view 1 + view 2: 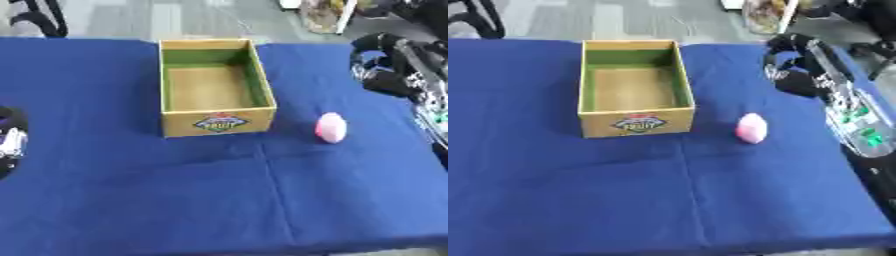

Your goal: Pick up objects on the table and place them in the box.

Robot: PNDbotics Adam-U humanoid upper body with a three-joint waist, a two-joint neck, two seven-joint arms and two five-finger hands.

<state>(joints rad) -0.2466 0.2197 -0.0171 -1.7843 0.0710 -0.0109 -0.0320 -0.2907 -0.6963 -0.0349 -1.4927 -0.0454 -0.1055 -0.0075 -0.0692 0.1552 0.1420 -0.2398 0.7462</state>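
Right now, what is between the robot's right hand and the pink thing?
Only bare blue tablecloth separates the right hand from the pink egg-shaped object, clearest in the right eye view.

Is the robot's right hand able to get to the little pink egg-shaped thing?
Probably yes. The right hand hangs beyond the pink egg-shaped thing, with only bare blue tablecloth between them. The cardboard box stands off to the side.

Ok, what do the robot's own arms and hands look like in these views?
The right hand is mostly black with silvery-white patches. Its forearm looks pale and clear-cased, with green spots showing through. The left hand shows only at the view's left edge: black with white and purple patches. No markings are legible.
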